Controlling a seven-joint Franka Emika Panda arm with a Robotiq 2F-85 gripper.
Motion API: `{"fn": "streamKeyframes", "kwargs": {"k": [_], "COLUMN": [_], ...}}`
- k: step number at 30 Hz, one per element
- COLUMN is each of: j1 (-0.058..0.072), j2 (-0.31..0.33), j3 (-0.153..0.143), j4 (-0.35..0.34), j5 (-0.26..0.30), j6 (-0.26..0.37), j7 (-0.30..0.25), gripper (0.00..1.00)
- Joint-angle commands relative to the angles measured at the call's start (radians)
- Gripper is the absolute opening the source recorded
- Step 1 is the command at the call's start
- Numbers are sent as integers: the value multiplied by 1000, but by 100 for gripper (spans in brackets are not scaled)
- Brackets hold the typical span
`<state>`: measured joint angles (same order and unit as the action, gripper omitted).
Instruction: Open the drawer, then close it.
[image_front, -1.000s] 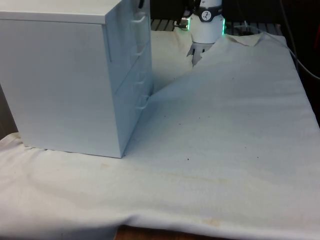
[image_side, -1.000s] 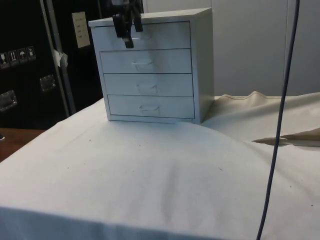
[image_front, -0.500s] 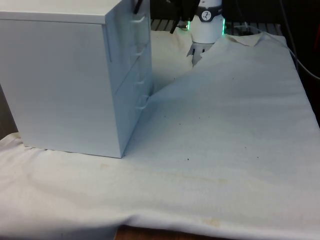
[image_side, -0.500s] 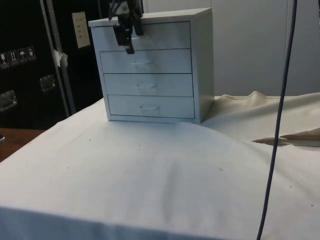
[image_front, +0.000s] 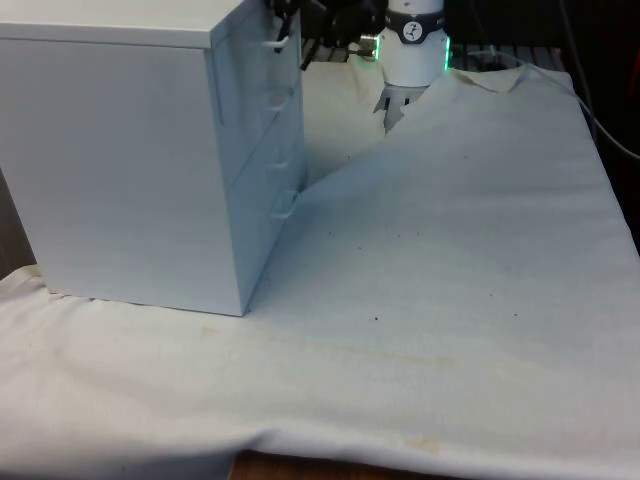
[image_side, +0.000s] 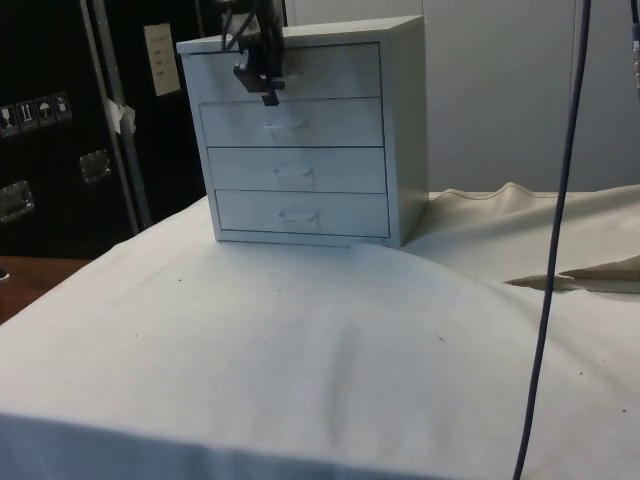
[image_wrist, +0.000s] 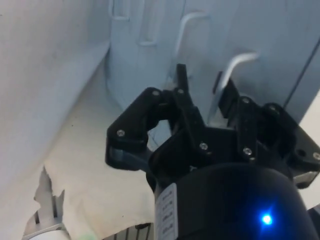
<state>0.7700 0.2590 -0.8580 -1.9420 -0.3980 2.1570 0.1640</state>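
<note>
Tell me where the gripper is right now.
In the side view the gripper is at the top drawer of the chest of drawers, left of its middle, just above the second drawer.

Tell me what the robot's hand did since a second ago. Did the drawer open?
The gripper shifted a little along the top drawer toward its handle and dipped slightly. In the wrist view the jaws sit on either side of that handle, not closed on it. No drawer has opened: all four fronts of the chest sit flush, and the chest and the cloth stayed put.
</note>
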Motion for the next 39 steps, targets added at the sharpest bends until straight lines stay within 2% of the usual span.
{"fn": "streamKeyframes", "kwargs": {"k": [1, 3, 4, 5, 6, 8, 13, 14, 18, 21, 22, 23, 29, 30, 31, 38, 39], "j1": [4, 4, 5, 0, 4, 3, 1, 9, 19, 21, 15, 22, 31, 24, 31, 36, 30], "j2": [-1, -1, -1, 0, -1, -2, -1, -4, -7, -3, -2, -1, 10, 6, 11, 28, 21], "j3": [2, 1, 2, -2, 1, 1, -2, 4, 16, 28, 29, 31, 58, 61, 63, 97, 96], "j4": [-7, -8, -8, 1, -7, -5, 5, 4, 16, 25, 22, 28, 46, 38, 48, 71, 61], "j5": [-3, -7, -11, -13, -13, -16, -23, -17, -23, -28, -23, -30, -50, -45, -53, -72, -65], "j6": [14, 15, 15, 0, 13, 9, -7, -8, -29, -43, -37, -47, -76, -68, -81, -113, -102], "j7": [9, 11, 15, 6, 15, 16, 16, 24, 47, 62, 56, 66, 105, 101, 110, 152, 146], "gripper": [29, 20, 12, 7, 7, 0, 0, 0, 0, 0, 0, 0, 0, 0, 0, 0, 0]}}
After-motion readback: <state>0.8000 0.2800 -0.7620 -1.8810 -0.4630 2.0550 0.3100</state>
